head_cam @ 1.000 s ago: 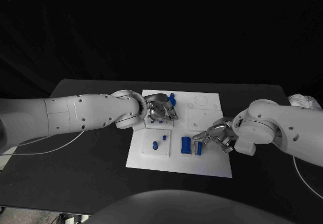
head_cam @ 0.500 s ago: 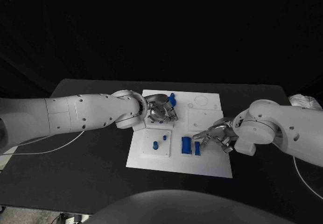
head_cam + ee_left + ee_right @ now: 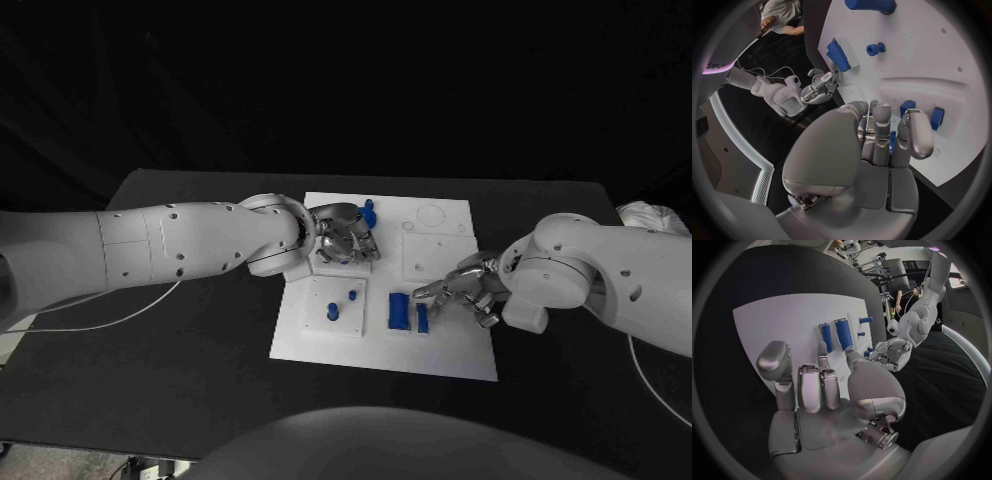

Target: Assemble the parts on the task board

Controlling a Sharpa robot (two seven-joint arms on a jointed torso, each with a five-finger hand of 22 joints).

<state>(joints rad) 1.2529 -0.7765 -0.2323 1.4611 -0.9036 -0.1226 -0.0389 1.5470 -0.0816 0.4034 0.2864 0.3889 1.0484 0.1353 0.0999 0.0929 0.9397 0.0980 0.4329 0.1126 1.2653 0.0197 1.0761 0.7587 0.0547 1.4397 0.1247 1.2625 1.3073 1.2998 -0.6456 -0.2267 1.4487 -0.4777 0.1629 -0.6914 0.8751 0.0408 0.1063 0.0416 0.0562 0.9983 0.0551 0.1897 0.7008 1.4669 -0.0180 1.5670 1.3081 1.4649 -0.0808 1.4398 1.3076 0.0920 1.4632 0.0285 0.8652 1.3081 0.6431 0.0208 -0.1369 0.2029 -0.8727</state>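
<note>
The white task board (image 3: 450,350) lies mid-table. My left hand (image 3: 343,240) hovers over its upper left section with fingers curled; in the left wrist view a sliver of a blue part (image 3: 892,141) shows between its thumb and fingers (image 3: 879,135), just short of two blue pieces (image 3: 907,107) standing in the board. My right hand (image 3: 462,290) is spread at the board's right side and holds nothing. Its thumb tip (image 3: 848,354) lies at the end of one of two long blue bars (image 3: 842,333), which lie side by side (image 3: 398,313).
A blue cylinder (image 3: 369,210) stands at the board's top edge, beyond my left hand. Two small blue pegs (image 3: 333,311) sit in the lower left panel. A white cable (image 3: 101,310) runs over the table's left side. The board's upper right panels (image 3: 433,235) are bare.
</note>
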